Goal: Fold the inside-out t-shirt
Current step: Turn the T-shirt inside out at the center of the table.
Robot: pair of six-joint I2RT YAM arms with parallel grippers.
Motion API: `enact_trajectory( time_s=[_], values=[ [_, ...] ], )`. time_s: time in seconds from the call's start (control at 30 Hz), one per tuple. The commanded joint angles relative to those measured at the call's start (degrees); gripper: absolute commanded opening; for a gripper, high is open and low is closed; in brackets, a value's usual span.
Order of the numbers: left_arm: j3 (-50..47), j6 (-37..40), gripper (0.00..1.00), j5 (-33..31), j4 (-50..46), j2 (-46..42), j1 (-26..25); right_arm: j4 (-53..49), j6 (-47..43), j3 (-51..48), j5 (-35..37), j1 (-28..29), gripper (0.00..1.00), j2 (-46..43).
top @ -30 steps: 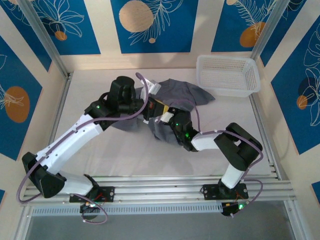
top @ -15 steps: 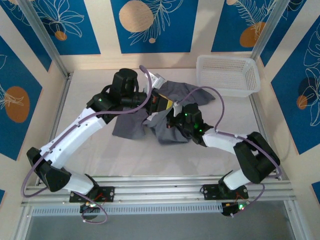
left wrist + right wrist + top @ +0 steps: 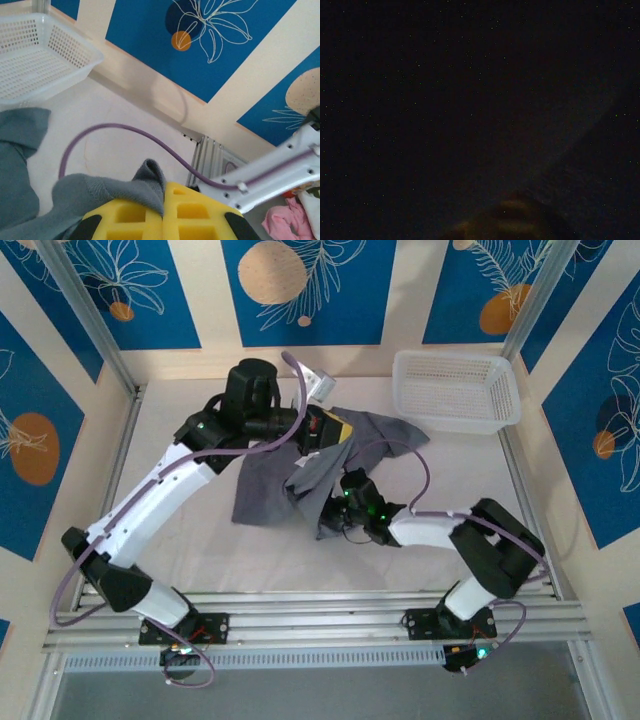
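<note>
Since half a second ago the left gripper (image 3: 335,430) has pulled up toward the far wall, and the right gripper (image 3: 345,512) has slid nearer, tucked under cloth. Left's yellow pads (image 3: 195,217) are pinched tight on a fold of the inside-out t-shirt (image 3: 265,490), which sits bunched mid-table, left of the white basket (image 3: 455,390). Right's wrist view is all dark, so can't tell how its fingers stand.

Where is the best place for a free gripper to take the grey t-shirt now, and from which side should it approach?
Probably the corner of the t-shirt lying flat at its near-left end, approached from the near side, low over the table. That edge lies spread and free, while the middle is bunched and pinched in the left gripper.
</note>
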Motion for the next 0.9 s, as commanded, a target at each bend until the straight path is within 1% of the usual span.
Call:
enact_trajectory(
  time_s=[0.0,0.07,0.13,0.17,0.23,0.3,0.4,0.47,0.5,0.53,0.57,0.63,0.73,0.8,0.83,0.87],
  values=[
    [2.3,-3.8,0.00,6.2,3.8,1.6,-0.3,-7.0,-1.3,0.8,17.3,-0.2,0.00,-8.4],
    [3.1,-7.8,0.00,8.3,8.0,1.9,-0.4,-9.3,-7.4,1.4,21.7,-1.4,0.00,-11.1],
    [6.2,-12.2,0.00,8.6,10.1,3.2,-0.5,-8.5,-19.6,1.8,28.7,0.7,0.00,-13.0],
    [8.6,-13.2,0.00,8.3,9.3,4.1,-0.5,-6.5,-24.4,1.4,30.7,2.0,0.00,-13.1],
    [14.7,-14.0,0.00,8.5,6.7,6.9,-0.9,-2.8,-32.6,1.1,30.2,3.7,0.00,-11.3],
    [19.3,-14.1,0.00,9.1,5.2,9.0,-1.8,-4.3,-33.8,2.0,29.0,3.9,0.00,-8.7],
    [25.4,-14.2,0.00,9.7,4.3,11.4,-3.3,-6.6,-33.0,3.6,18.7,3.2,0.00,-3.8],
    [29.2,-14.0,0.00,10.2,3.0,13.1,-4.2,-9.4,-29.1,6.4,6.8,1.4,0.00,0.0],
    [30.7,-13.9,0.00,10.5,2.4,13.7,-4.6,-10.2,-25.4,7.5,0.5,-0.2,0.00,1.7],
    [31.7,-13.4,0.00,10.5,1.7,14.1,-5.0,-9.8,-21.9,7.9,-3.8,-1.4,0.00,2.8],
    [32.0,-13.0,0.00,10.5,1.3,14.2,-5.3,-9.4,-19.0,8.2,-5.5,-2.3,0.00,3.2],
    [31.9,-11.8,0.00,9.9,-0.3,13.9,-5.8,-11.4,-12.6,9.3,-6.2,-3.6,0.00,1.8],
    [30.6,-8.7,0.00,8.8,-3.4,12.8,-6.5,-14.8,-6.0,11.9,-9.2,-6.6,0.00,-4.2],
    [29.0,-8.6,0.00,8.8,-2.9,11.8,-6.8,-17.8,-3.2,14.0,-7.4,-8.3,0.00,-7.8],
    [28.5,-8.9,0.00,9.2,-2.3,11.4,-7.0,-19.6,-1.0,15.0,-5.9,-9.5,0.00,-8.8],
    [28.4,-9.2,0.00,9.9,-1.7,11.3,-7.4,-20.1,1.3,15.4,-5.8,-11.0,0.00,-9.0]
  ],
)
